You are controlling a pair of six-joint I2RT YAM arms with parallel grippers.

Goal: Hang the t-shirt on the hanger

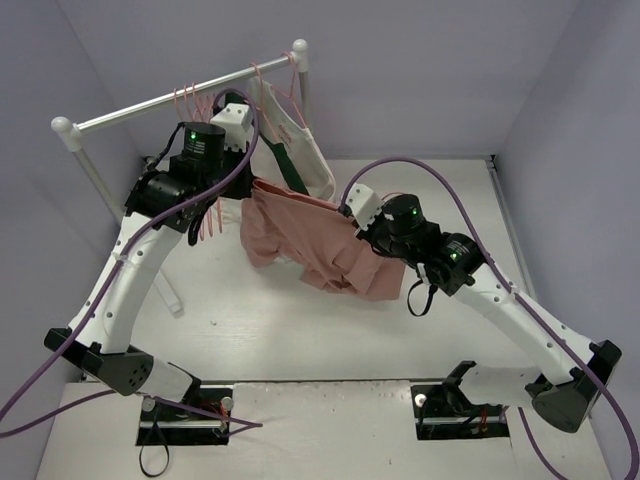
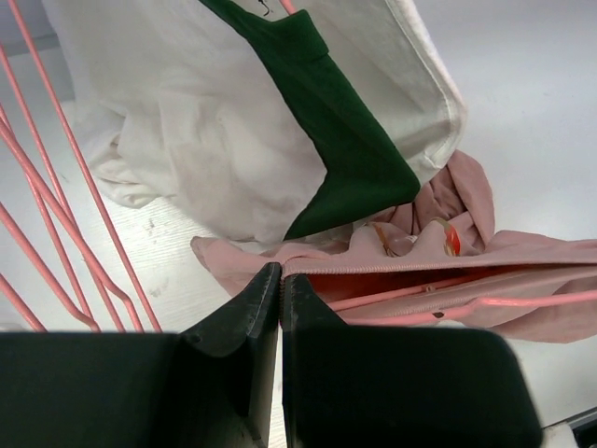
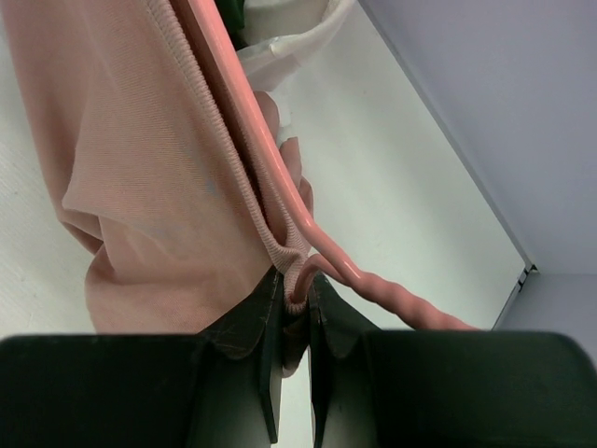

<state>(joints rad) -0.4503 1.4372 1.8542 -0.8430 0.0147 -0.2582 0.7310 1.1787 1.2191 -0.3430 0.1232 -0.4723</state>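
A pink t-shirt [image 1: 310, 240] hangs stretched between my two grippers above the table. My left gripper [image 1: 257, 186] is shut on its neck edge; in the left wrist view the jaws [image 2: 280, 273] pinch the ribbed edge of the t-shirt [image 2: 522, 252]. A pink wire hanger [image 2: 420, 289] lies inside the neck opening. My right gripper [image 1: 350, 212] is shut on the other end. In the right wrist view the gripper [image 3: 297, 297] clamps the hanger [image 3: 252, 121] wire near its twisted neck together with the t-shirt [image 3: 121, 140] collar rib.
A white rack pole [image 1: 150, 105] crosses the back left, with spare pink hangers [image 1: 190, 100] on it, also seen in the left wrist view [image 2: 56, 205]. A white-and-green garment [image 1: 295, 145] hangs on the rack just behind the t-shirt. Walls enclose the table.
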